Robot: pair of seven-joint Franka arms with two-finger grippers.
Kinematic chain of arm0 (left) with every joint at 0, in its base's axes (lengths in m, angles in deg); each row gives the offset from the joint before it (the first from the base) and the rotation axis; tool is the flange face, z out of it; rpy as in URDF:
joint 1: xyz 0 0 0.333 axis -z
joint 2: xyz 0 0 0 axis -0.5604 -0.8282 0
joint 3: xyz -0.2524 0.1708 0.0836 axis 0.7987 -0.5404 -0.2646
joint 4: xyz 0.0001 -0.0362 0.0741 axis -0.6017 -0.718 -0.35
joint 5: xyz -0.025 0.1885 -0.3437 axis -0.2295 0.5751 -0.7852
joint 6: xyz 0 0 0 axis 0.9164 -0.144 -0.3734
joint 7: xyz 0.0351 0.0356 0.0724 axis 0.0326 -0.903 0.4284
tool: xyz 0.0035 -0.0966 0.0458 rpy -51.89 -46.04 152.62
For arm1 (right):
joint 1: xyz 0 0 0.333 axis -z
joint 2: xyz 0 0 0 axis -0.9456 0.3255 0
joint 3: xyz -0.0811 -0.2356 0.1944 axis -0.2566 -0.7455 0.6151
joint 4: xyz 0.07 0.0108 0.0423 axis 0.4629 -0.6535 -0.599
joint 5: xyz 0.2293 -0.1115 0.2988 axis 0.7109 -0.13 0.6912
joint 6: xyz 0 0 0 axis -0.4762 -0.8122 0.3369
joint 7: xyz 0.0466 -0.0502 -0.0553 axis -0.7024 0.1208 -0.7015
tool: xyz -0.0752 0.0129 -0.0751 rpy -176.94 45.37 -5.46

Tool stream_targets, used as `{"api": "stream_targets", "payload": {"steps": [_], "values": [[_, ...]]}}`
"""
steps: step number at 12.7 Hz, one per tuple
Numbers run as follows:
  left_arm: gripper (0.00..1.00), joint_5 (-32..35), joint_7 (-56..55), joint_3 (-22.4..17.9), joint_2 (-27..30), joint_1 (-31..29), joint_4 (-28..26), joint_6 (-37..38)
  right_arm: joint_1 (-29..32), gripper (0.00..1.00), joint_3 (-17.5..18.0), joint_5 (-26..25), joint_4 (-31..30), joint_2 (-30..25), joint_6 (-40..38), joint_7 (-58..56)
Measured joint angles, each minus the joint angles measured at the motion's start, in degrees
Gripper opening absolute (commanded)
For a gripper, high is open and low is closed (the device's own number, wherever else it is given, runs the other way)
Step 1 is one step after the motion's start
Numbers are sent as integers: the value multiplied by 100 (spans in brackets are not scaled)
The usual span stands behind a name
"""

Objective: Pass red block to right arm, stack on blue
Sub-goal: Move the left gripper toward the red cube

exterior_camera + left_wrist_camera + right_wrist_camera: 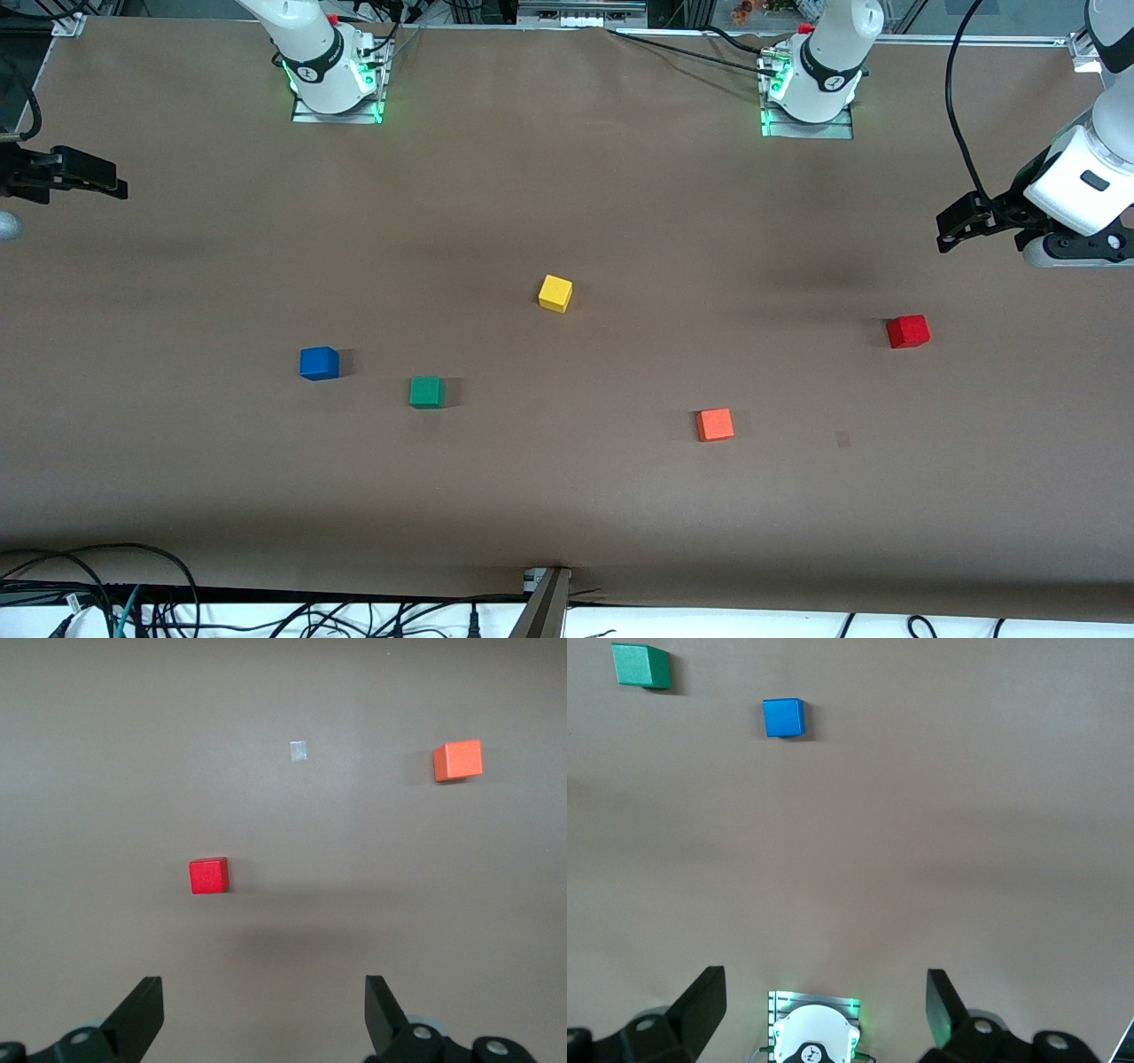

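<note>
Red small cube rests on your brown table, blue small cube well apart; left pincer and right pincer hover wide open, empty

**Colours on the brown table**

The table is plain brown all over. The red block is bright red. The blue cube is solid blue. Near it sits a green cube. The yellow cube is sunny yellow. The orange cube is lighter than the red one. The arms are white with black rings. The left gripper is black. The right gripper is black too. Green lights glow at both arm bases. A tiny pale square mark shows on the brown.
</note>
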Motion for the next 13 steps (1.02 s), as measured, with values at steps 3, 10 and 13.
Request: {"api": "stream_targets", "payload": {"steps": [3, 10, 13], "values": [[100, 0, 3, 5, 0, 0, -3, 0, 0, 100, 0, 0, 1, 17, 5, 0], [100, 0, 2, 26, -9, 3, -67, 111, 0, 100, 0, 0, 7, 26, 18, 0], [100, 0, 2, 26, -9, 2, -91, 124, 0, 100, 0, 0, 7, 28, 18, 0]]}}
